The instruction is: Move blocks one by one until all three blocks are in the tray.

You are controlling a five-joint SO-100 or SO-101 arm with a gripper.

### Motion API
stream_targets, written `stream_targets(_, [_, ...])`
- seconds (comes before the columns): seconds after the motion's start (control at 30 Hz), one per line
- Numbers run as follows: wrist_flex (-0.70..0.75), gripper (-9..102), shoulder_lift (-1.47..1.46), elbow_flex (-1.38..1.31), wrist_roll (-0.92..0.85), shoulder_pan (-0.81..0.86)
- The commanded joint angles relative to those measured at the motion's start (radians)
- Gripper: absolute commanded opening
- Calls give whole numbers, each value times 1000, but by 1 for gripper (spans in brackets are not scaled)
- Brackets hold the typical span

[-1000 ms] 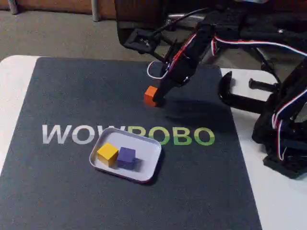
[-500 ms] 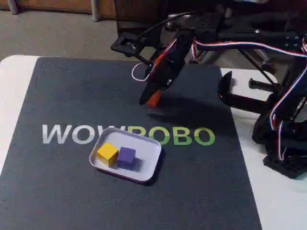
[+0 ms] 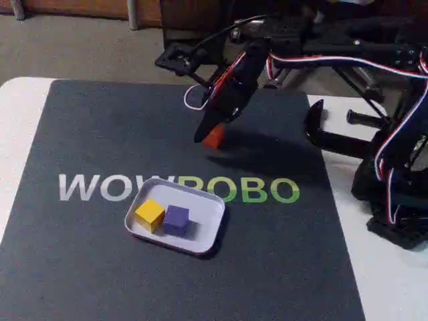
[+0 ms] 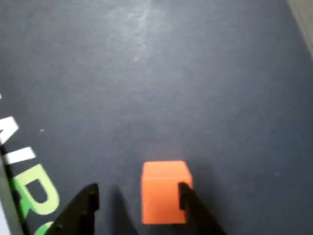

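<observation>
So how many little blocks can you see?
3. The yellow block and the purple block sit side by side in the tray. The orange block is at the gripper, beyond the tray.

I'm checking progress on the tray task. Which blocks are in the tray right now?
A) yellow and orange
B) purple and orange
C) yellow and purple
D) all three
C: in the fixed view the yellow block and purple block sit side by side in the tray, while the orange block is at the gripper, back beyond the mat's lettering.
</observation>
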Motion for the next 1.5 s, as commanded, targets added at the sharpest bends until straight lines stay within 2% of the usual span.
stream_targets(0.0, [-2, 17, 64, -34, 3, 21])
stream_targets(0.27, [-9, 17, 104, -15, -5, 44])
stream_targets(0.83, [-92, 17, 207, 187, -153, 89])
stream_targets(1.47, [-110, 17, 235, 259, -169, 69])
